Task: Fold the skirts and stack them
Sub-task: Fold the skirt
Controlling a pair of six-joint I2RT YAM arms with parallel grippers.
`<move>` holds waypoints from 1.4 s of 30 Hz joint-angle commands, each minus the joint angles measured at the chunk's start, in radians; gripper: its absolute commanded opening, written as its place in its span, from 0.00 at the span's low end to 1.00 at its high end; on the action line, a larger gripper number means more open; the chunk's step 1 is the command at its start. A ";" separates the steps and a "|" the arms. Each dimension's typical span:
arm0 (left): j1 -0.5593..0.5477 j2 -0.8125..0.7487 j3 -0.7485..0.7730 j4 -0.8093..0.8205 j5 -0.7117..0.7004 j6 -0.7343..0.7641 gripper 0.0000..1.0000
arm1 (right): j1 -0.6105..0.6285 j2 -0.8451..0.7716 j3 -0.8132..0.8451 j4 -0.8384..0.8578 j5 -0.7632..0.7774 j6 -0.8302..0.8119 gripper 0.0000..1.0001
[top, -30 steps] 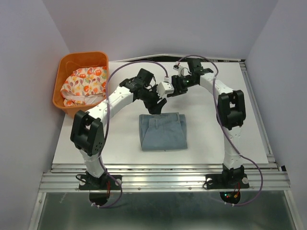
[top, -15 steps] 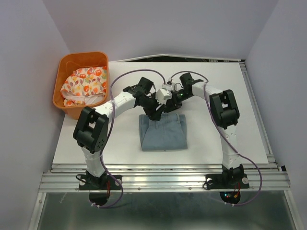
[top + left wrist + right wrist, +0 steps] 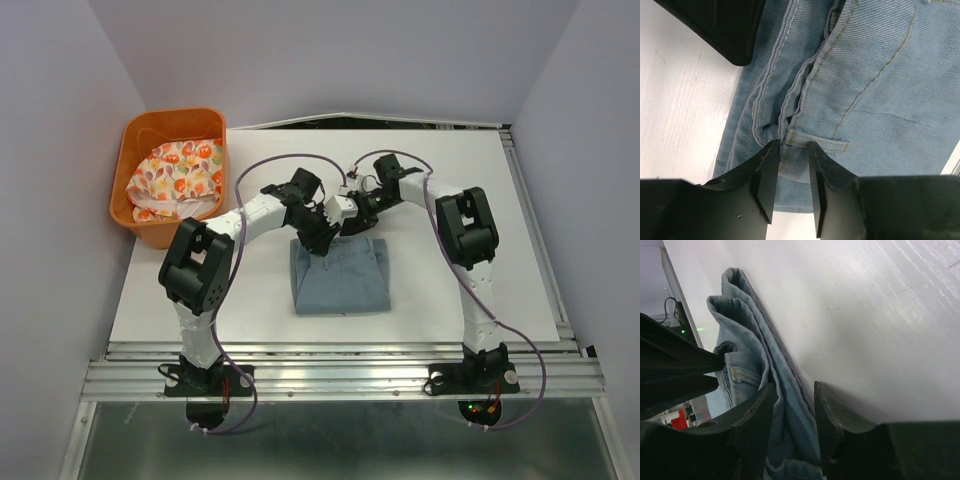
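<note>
Filling the orange basket (image 3: 137,133), the floral skirt (image 3: 178,178) shows only overhead.

Top cam sits high behind the arm bases at 6 o'clock, facing 12 and tilted down. I get the whole table (image 3: 250,300), with the basket (image 3: 172,114) at 10. Left wrist cam is very close, looking down past the left gripper (image 3: 792,146) onto the denim skirt (image 3: 340,280). Right wrist cam rides low, grazing the tabletop past the right gripper (image 3: 794,387). All three share the skirt's 12 o'clock edge. The dark shape at 9 in the right view is probably the left gripper.
</note>
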 commanded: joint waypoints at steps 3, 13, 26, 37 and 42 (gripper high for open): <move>0.004 -0.018 -0.011 -0.033 0.007 0.017 0.35 | 0.022 0.008 -0.032 0.012 0.037 -0.041 0.44; 0.004 -0.077 0.093 -0.131 0.124 0.032 0.00 | 0.040 0.008 -0.033 0.012 0.048 -0.055 0.44; 0.017 -0.097 0.076 -0.057 0.070 -0.031 0.00 | 0.050 0.005 -0.038 0.004 0.046 -0.078 0.44; 0.068 -0.114 -0.032 0.294 -0.063 -0.287 0.00 | 0.059 0.013 -0.055 0.003 0.051 -0.097 0.43; 0.068 -0.008 -0.062 0.337 -0.106 -0.336 0.00 | 0.059 0.021 -0.022 0.001 0.077 -0.089 0.43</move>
